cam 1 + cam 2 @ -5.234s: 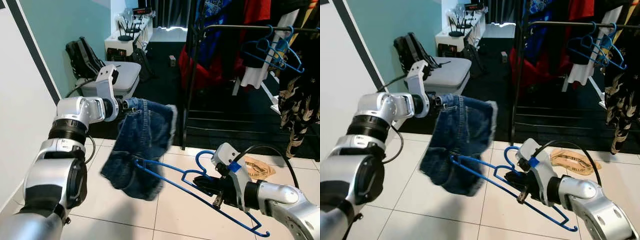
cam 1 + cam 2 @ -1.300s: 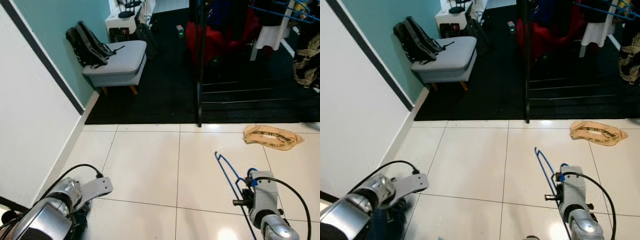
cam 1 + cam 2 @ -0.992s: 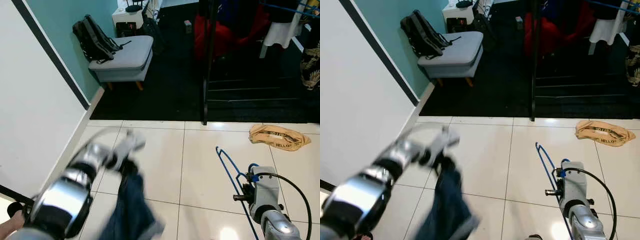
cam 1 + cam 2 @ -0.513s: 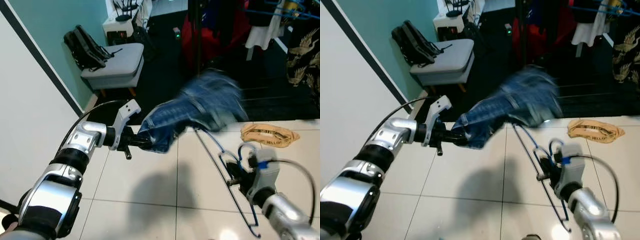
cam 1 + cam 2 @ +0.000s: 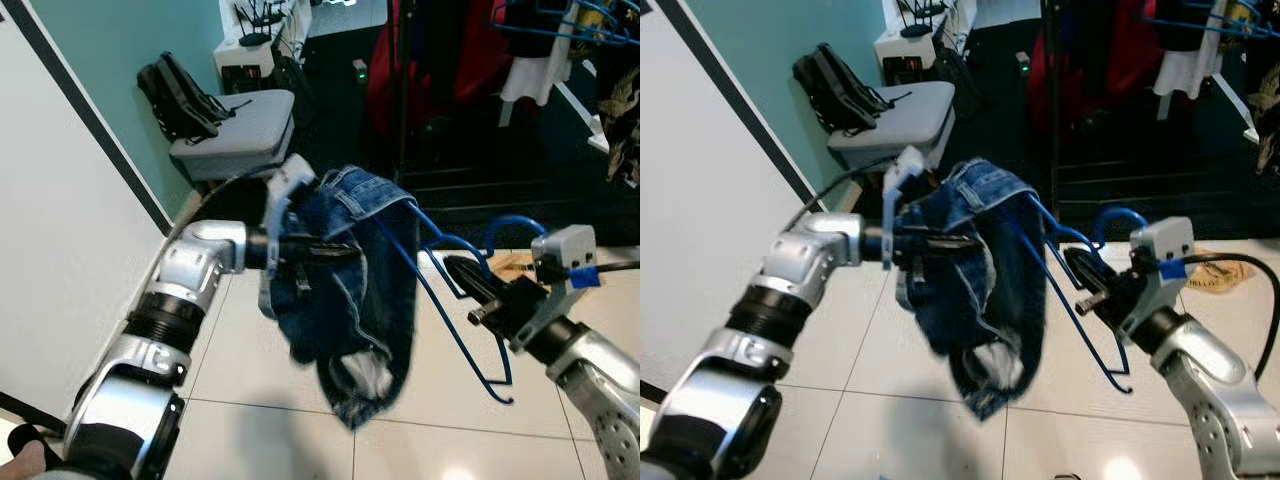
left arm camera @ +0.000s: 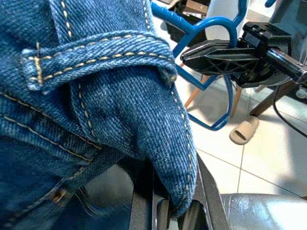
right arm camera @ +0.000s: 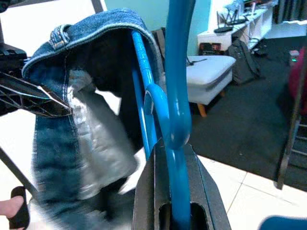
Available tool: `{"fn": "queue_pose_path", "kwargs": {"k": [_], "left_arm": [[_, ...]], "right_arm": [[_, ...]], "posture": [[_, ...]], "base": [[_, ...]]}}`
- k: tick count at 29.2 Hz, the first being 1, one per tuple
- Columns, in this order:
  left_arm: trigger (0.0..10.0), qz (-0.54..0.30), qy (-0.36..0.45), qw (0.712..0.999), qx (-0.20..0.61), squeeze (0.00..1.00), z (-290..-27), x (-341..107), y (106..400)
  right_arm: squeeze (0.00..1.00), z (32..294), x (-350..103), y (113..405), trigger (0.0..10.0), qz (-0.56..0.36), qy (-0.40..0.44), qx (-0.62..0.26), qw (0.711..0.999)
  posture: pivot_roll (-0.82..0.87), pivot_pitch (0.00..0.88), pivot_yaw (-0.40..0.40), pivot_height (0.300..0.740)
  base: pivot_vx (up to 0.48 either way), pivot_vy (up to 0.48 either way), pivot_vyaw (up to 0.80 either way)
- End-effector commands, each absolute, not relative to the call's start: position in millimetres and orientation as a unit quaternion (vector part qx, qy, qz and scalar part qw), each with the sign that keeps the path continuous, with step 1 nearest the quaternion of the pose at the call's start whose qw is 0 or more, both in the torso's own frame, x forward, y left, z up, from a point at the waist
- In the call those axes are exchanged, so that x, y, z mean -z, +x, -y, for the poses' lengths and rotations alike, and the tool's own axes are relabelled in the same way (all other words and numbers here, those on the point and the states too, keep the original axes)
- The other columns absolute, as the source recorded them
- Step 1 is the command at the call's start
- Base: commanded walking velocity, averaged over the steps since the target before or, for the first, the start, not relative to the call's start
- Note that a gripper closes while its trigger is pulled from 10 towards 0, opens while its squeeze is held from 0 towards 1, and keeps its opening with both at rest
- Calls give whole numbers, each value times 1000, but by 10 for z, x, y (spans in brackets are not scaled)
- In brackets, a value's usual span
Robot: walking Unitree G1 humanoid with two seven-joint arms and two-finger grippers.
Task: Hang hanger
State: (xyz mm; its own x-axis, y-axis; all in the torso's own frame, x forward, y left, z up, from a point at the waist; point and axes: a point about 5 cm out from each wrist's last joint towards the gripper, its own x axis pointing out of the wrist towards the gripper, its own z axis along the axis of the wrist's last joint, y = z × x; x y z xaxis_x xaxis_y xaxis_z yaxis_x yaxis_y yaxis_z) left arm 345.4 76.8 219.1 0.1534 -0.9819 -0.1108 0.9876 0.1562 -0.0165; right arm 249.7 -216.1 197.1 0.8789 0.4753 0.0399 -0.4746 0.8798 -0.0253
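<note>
While our left pincer point(image 5: 335, 247) clamps the denim shorts point(image 5: 350, 290) draped over the blue hanger point(image 5: 450, 300), which our right pincer point(image 5: 465, 278) grips below its hook, we judge working the shorts further onto it comes next.

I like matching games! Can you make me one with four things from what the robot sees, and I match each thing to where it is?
Things:
1. denim shorts
2. blue hanger
3. black backpack
4. tan bag

Places:
A. lying on the white floor tiles
B. held in the right gripper
C. leaning on the grey seat by the teal wall
D. pinched at the waistband by the left gripper and draped over one end of the hanger

Right pairs: 1-D, 2-B, 3-C, 4-A
</note>
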Motion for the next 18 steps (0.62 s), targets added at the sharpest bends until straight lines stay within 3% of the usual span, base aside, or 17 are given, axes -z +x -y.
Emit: {"fn": "queue_pose_path", "kwargs": {"k": [1, 4, 10, 15, 16, 18], "left_arm": [[10000, -49, 43, 760, 647, 0, -843, -2169, 3438], [10000, 1, 106, 751, 652, 0, -897, -2292, 3374], [10000, 54, 136, 732, 665, 0, -866, -2527, 3250], [10000, 67, 151, 741, 651, 0, -839, -2613, 3215], [10000, 74, 171, 757, 626, 0, -823, -2653, 3257], [10000, 77, 203, 762, 610, 0, -796, -2670, 3274]], "right_arm": [[0, 2100, -1987, 2488, 10000, 30, -5, -256, 966], [0, 2156, -1843, 2508, 10000, -24, -30, -243, 969], [0, 2264, -1742, 2614, 10000, -71, -47, -202, 976], [0, 2246, -1749, 2654, 10000, -78, -49, -203, 975], [0, 2161, -1743, 2624, 10000, -86, -57, -239, 966], [0, 2074, -1738, 2572, 10000, -91, -63, -281, 953]], "posture": [[-79, 38, 145, 740], [-76, 23, 132, 740], [-64, 6, 113, 740], [-61, 4, 111, 740], [-57, 2, 104, 740], [-54, 0, 101, 740]], "base": [[0, 0, 0], [0, 0, 0], [0, 0, 0], [0, 0, 0], [0, 0, 0], [0, 0, 0]]}}
